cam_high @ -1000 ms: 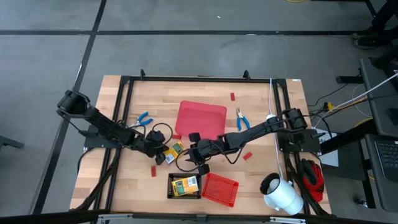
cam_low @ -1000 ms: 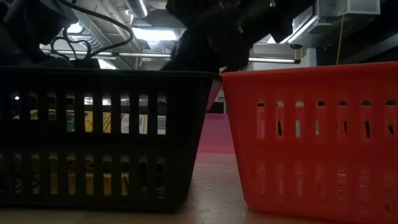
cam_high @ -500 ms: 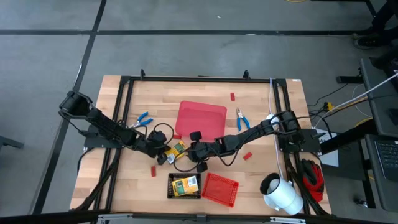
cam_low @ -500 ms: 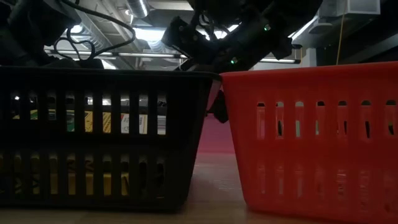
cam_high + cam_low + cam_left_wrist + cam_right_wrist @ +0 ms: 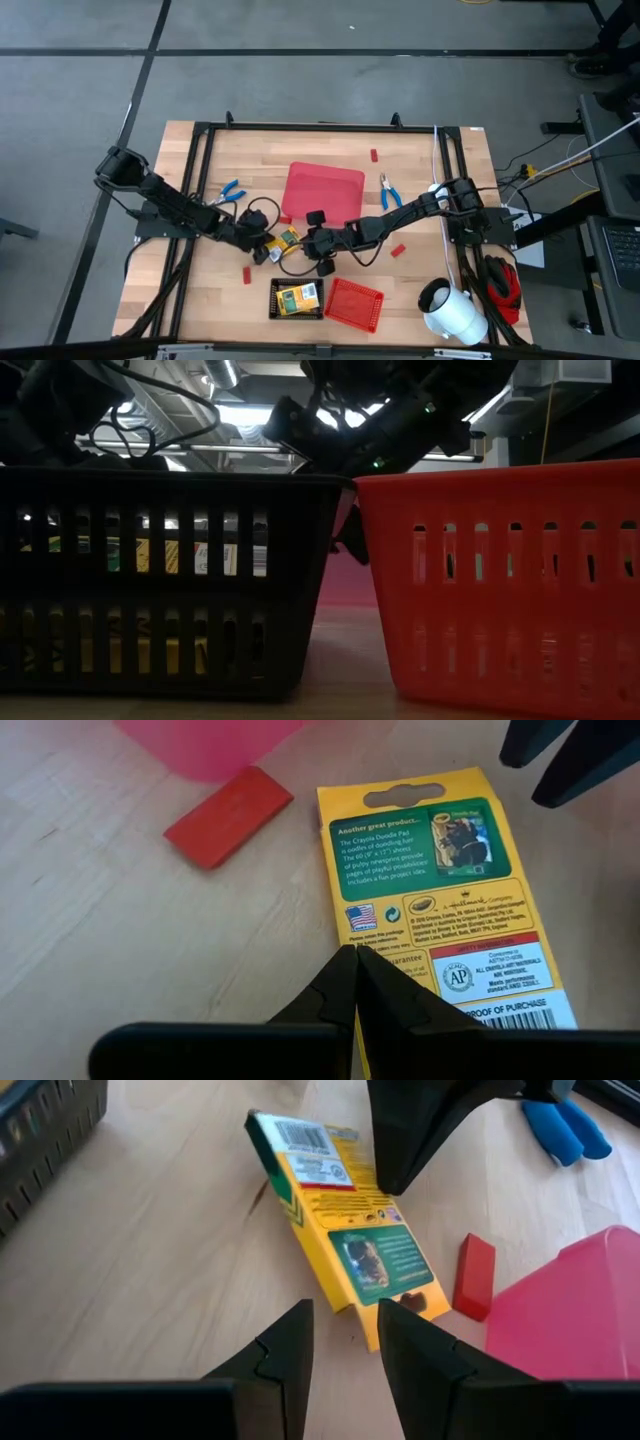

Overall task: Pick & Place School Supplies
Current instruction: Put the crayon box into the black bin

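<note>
Left wrist view: flat yellow-and-green card box (image 5: 440, 910) lies printed-back-up on the wooden table (image 5: 120, 950), just beside a small red rectangular block (image 5: 228, 816) and near the corner of the big red plastic tray (image 5: 200, 745). Looks light, thin, stiff card w/ a slick printed face; prob. slides if nudged, so best pinched across its narrow width, by the long edges, not pressed flat.

Left gripper (image 5: 352, 985) sits at the box's barcode end, fingers shut to a point w/ tips touching, right at the box's long edge; grips nothing. Right gripper (image 5: 345, 1342) faces the opposite, hang-tab end, fingers parted by a narrow gap, empty, box just ahead of the tips, not between them.

High view: both grippers meet mid-table over the box, a short way from the black slotted basket (image 5: 297, 299), which already has similar boxes in it, and the red mesh basket (image 5: 353, 304).
</note>
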